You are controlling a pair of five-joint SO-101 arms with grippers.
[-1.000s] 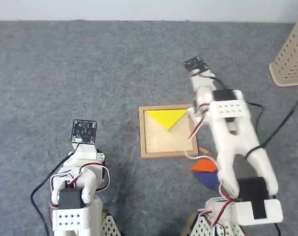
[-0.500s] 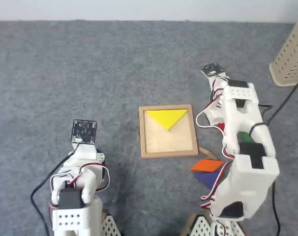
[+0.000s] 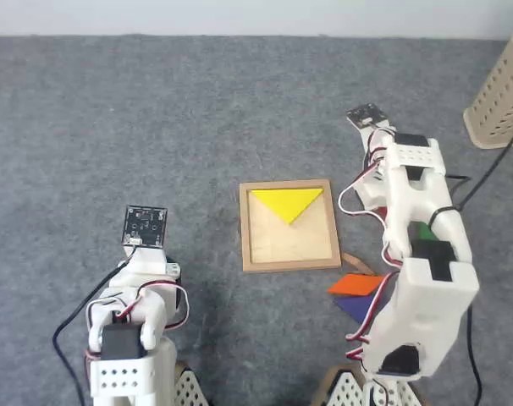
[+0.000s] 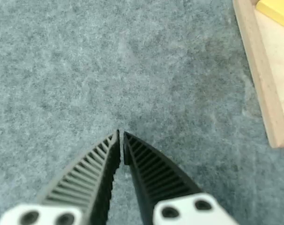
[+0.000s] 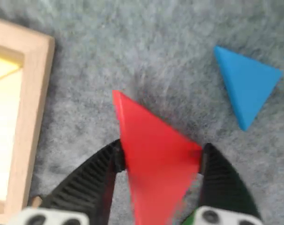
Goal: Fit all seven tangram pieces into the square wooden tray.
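Note:
The square wooden tray (image 3: 289, 266) lies mid-table with a yellow triangle (image 3: 286, 203) in its far part. In the right wrist view my right gripper (image 5: 160, 152) is open low over the carpet, with a red triangle (image 5: 153, 164) between its fingers (image 5: 97, 176), which stand close against its two sides. A blue triangle (image 5: 247, 86) lies just beyond, and the tray's edge (image 5: 32, 117) is to one side. My right arm (image 3: 409, 194) hides these pieces from above. My left gripper (image 4: 121, 137) is shut on nothing over bare carpet, with the tray's corner (image 4: 259, 79) nearby.
An orange piece (image 3: 358, 284) and a purple piece (image 3: 358, 306) lie by the tray's near right corner, next to a tan sliver (image 3: 352, 258). A bit of green (image 3: 423, 230) shows under the right arm. A beige slotted basket (image 3: 502, 93) stands far right.
My right arm swung from over the tray's right edge to the pieces right of the tray, then barely shifted in the last half second. The left arm kept still.

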